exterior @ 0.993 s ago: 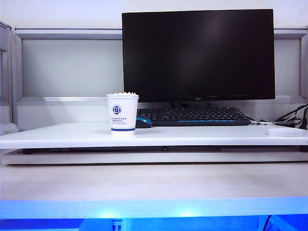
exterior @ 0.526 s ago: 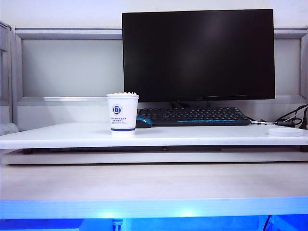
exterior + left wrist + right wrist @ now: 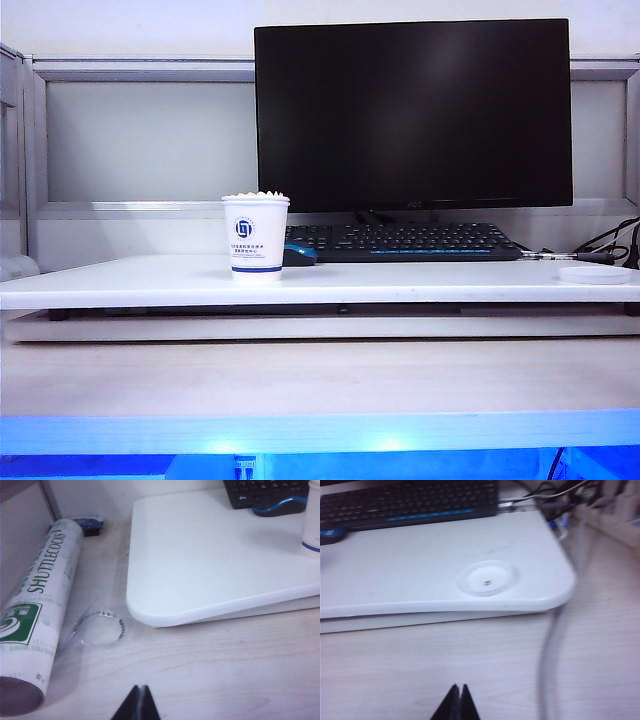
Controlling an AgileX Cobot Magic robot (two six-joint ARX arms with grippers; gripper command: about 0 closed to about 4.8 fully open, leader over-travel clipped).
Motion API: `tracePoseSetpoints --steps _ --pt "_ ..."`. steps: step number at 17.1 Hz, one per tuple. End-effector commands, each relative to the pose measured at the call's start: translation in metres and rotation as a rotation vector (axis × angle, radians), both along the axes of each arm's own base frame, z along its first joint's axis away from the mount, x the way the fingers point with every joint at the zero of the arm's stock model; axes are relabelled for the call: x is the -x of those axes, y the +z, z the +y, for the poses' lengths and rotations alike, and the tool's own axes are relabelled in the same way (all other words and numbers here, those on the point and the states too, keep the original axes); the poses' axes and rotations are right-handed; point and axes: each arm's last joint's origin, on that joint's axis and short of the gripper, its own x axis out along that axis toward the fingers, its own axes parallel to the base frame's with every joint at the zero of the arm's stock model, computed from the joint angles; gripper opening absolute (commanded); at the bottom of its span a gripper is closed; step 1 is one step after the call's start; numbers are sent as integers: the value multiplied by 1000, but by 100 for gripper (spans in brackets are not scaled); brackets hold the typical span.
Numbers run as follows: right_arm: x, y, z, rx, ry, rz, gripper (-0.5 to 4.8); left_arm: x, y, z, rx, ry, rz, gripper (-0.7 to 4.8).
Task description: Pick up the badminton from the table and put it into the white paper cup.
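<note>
White table [image 3: 420, 283] stretches wide before a dark monitor [image 3: 413, 112] and keyboard [image 3: 410, 241], and the badminton [image 3: 256, 195] sits feathers-up inside the white paper cup [image 3: 256, 237]. Left gripper [image 3: 139, 703] and right gripper [image 3: 457, 702] both hang pinched together, empty, over the wood-grain surface [image 3: 320, 375].

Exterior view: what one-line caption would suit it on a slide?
Badminton feathers peek above the white paper cup standing on the table, before a dark monitor and keyboard; neither gripper appears here.

dark monitor [image 3: 413, 112], black keyboard [image 3: 405, 241], blue mouse [image 3: 298, 254], shuttlecock tube [image 3: 36, 611], round white lid [image 3: 487, 578]
</note>
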Motion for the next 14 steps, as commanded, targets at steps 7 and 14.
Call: tracePoseSetpoints --steps 7,14 --pt "0 2 -8 -21 62 -7 -6 0 -3 0 -5 -6 24 -4" --pt "0 2 -8 -33 65 -5 -6 0 -3 0 -6 -6 24 -4"
